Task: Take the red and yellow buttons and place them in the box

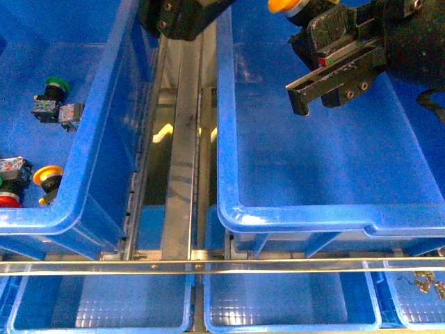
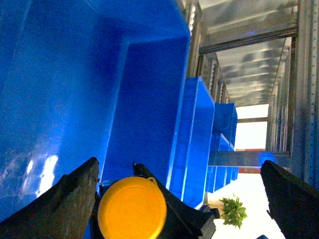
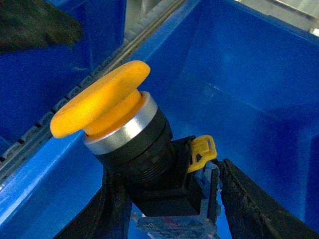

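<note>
My right gripper (image 1: 314, 43) is shut on the black block of a yellow button (image 1: 285, 5) and holds it in the air over the far part of the box (image 1: 313, 217), a large deep blue crate. In the right wrist view the yellow button (image 3: 102, 94) sits tilted between the fingers (image 3: 249, 199), above the box floor (image 3: 249, 94). My left gripper (image 2: 178, 167) is open and holds nothing; the same yellow cap (image 2: 132, 208) shows just past it. Another yellow button (image 1: 47, 177) and a red button (image 1: 7, 200) lie in the left bin (image 1: 83, 202).
A green-capped switch (image 1: 55, 85) and a grey contact block (image 1: 59, 111) also lie in the left bin. A metal rail (image 1: 182, 160) runs between the two crates. Smaller blue bins (image 1: 278, 306) stand on the shelf below. My left arm's dark body (image 1: 184, 14) hangs at the top edge.
</note>
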Controlling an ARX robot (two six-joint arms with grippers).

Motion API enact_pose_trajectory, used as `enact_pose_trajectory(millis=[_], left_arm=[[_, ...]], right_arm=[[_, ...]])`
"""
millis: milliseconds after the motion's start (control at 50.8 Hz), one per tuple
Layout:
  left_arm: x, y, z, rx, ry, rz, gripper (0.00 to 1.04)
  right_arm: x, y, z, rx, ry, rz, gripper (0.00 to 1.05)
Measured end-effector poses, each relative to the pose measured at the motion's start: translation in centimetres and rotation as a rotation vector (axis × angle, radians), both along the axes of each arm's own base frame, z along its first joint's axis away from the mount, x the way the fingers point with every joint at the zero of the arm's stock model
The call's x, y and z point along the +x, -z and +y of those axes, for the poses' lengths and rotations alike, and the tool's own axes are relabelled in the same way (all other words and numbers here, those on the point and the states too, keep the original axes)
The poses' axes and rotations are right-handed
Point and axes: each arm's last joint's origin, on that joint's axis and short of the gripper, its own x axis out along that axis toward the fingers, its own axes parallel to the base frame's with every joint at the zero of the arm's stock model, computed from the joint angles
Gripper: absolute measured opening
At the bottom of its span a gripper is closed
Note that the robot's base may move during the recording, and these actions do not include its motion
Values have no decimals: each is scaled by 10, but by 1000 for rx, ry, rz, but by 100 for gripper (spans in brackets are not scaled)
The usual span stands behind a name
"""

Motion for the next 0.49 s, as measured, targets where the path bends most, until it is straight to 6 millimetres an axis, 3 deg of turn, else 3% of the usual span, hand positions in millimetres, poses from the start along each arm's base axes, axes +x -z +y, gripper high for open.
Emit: enact_pose_trajectory(millis=[177, 492], left_arm=[[-24, 5, 34, 71, -69, 14, 97], [-77, 44, 110, 306, -186, 90, 97]], right_arm=[[-2, 5, -6, -11, -2, 24, 43], [-2, -2, -24, -9, 41, 24, 43]])
